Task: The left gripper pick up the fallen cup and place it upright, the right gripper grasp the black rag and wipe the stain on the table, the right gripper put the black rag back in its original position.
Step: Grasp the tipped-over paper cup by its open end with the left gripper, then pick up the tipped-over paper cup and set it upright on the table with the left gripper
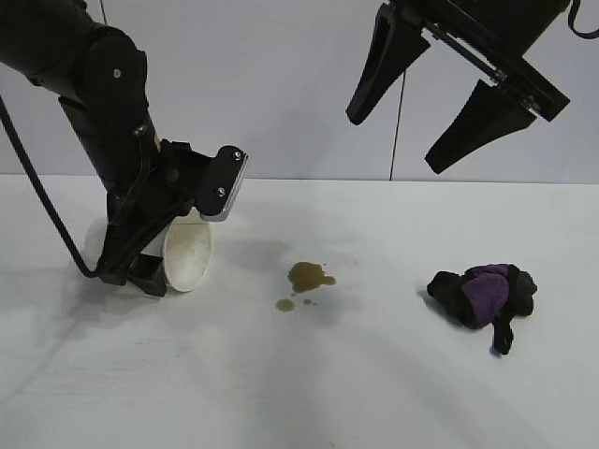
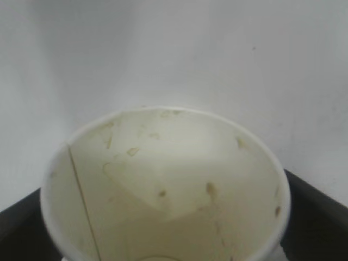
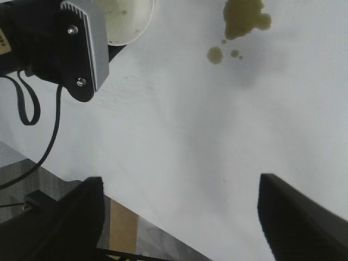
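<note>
The table [image 1: 309,393] is a broad white bench, and everything that counts lies in a loose row along its middle, nearer the back edge than the front. The left gripper [image 1: 168,245] is down at the bench's left side, straddling the cup [image 1: 189,254], which lies on its side with its stained white mouth turned toward the stain and the front edge. In the left wrist view a dark finger [image 2: 318,217] shows on each side of the rim, but I cannot tell whether the fingers are already pressing the paper or just flanking it. The step in hand looks like taking hold of the cup, and to do it well the squeeze should be gentle and even: thin paper will dent or squirt out if pinched hard near the open rim, so a hold further back on the body seems safer. Once it is gripped, lifting slightly before turning the wrist would keep the rim from dragging, and the base should meet the bench flat, clear of the spill. The right gripper [image 1: 423,114] hangs high over the right half with its fingers spread apart and nothing in them, waiting. The black rag [image 1: 482,292] sits bunched toward the right edge, untouched. The stain [image 1: 309,278], a brownish blotch with small droplets beside it, lies between cup and rag, closer to the cup.
</note>
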